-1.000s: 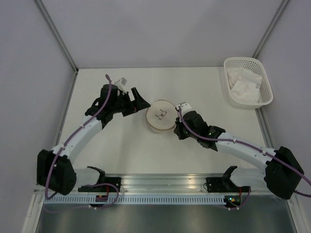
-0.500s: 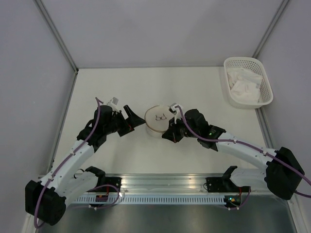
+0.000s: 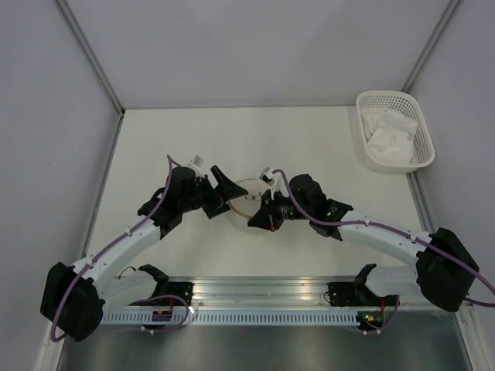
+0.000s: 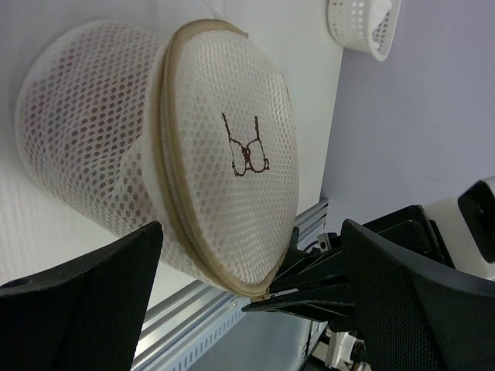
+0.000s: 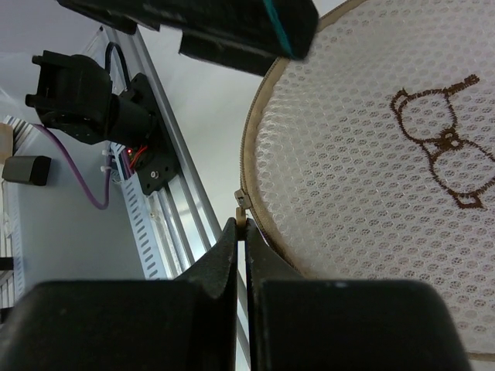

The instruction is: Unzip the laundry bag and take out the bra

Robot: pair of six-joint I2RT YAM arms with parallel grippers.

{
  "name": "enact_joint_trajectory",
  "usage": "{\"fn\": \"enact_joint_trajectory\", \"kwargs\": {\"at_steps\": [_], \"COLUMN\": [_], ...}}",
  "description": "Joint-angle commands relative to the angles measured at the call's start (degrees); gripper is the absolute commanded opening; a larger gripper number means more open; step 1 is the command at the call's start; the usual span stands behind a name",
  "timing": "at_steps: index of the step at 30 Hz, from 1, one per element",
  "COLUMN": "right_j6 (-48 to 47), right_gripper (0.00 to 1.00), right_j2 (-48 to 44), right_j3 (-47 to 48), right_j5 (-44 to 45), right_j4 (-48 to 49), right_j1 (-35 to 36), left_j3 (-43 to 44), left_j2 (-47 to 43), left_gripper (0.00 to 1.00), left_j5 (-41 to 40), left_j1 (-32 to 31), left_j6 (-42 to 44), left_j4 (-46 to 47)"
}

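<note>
The laundry bag (image 3: 246, 195) sits near the middle of the white tabletop (image 3: 309, 147) between the two grippers, its flap with the dark bra drawing (image 4: 245, 147) facing up. The left gripper (image 3: 220, 189) faces the bag's left side, jaws spread wide. The right gripper (image 5: 244, 232) has its jaws pinched shut on the small zip pull (image 5: 241, 204) at the brownish zip rim (image 5: 255, 154), on the bag's near edge. A white lattice basket (image 3: 421, 147) holding white cloth stands far right.
</note>
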Motion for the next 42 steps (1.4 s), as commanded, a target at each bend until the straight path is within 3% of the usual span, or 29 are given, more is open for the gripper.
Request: {"fn": "enact_joint_trajectory", "kwargs": {"at_steps": [1,8,10,11,12,14,15,18,28,35,37,42], "right_j6": [-0.11,-1.42,-1.77,-1.95,-2.13,-2.65,-2.83,-3.62,-6.61,-6.18,-5.56,-3.63], "right_gripper": [0.01,0.01,0.0,0.0,0.0,0.01,0.0,0.01,0.0,0.0,0.01,0.01], "right_j2": [0.61,-0.18,-0.36,-0.44,-0.53,-0.97,-1.15,-2.11,-4.84,-1.95,0.69,3.59], "right_j3": [1.9,2.07,2.16,2.25,2.33,2.69,2.77,2.77,4.09,4.44,5.23,5.68], "right_j5": [-1.7,0.84,1.29,1.55,2.16,2.69,3.65,4.8,17.27,28.25,35.99,46.95], "right_j4": [3.85,1.82,1.21,0.95,0.51,-0.72,-1.25,-2.92,-13.73,-18.12,-20.67,-22.52], "right_j1": [0.52,0.61,0.7,0.61,0.61,0.61,0.61,0.7,0.61,0.7,0.52,0.61], "left_j3": [4.09,4.45,4.27,4.36,4.8,5.5,6.29,8.22,13.59,19.73,21.41,26.51], "left_j2": [4.17,8.49,8.14,8.14,8.23,8.4,8.66,9.54,18.24,26.32,27.99,30.02], "left_gripper": [1.0,0.99,0.88,0.81,0.63,0.43,0.2,0.02,0.02,0.03,0.03,0.04], "left_j5": [1.55,1.92,-0.46,-1.16,-2.04,-2.83,-3.71,-5.2,-1.79,12.77,16.48,19.83], "left_j1": [-3.34,-5.9,-5.9,-5.81,-5.81,-5.72,-5.63,-5.19,2.61,7.11,7.46,8.16], "left_j6": [-4.93,-4.58,-3.36,-2.92,-2.48,-1.34,-0.98,0.6,11.32,17.12,19.67,26.52], "left_j4": [4.18,4.27,4.27,4.53,4.53,4.54,4.1,2.87,2.51,2.09,0.5,-6.97]}}
